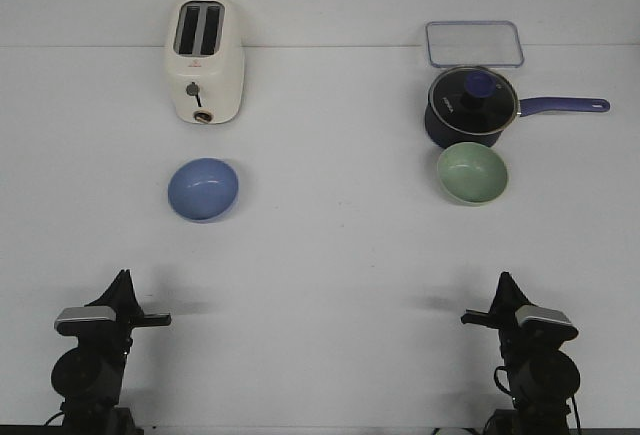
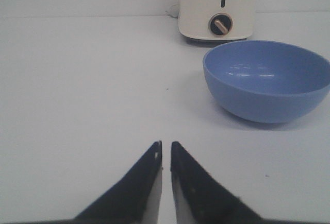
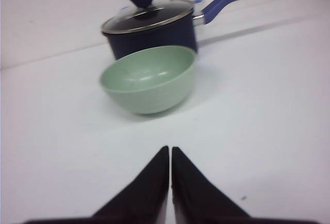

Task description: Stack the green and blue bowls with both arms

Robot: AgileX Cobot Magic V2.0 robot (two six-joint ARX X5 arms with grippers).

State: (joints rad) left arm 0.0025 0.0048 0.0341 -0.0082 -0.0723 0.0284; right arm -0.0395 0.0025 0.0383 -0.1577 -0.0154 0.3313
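The blue bowl [image 1: 203,189] sits upright and empty on the white table, left of centre; it also shows in the left wrist view [image 2: 267,80]. The green bowl [image 1: 472,172] sits upright and empty on the right, just in front of the saucepan; it also shows in the right wrist view [image 3: 149,78]. My left gripper [image 1: 122,277] is low at the front left, shut and empty, its tips [image 2: 165,143] well short of the blue bowl. My right gripper [image 1: 502,277] is low at the front right, shut and empty, its tips [image 3: 170,148] short of the green bowl.
A cream toaster [image 1: 204,59] stands behind the blue bowl. A dark navy lidded saucepan [image 1: 470,105] with a long handle pointing right stands just behind the green bowl. A clear flat container lid [image 1: 474,43] lies behind the saucepan.
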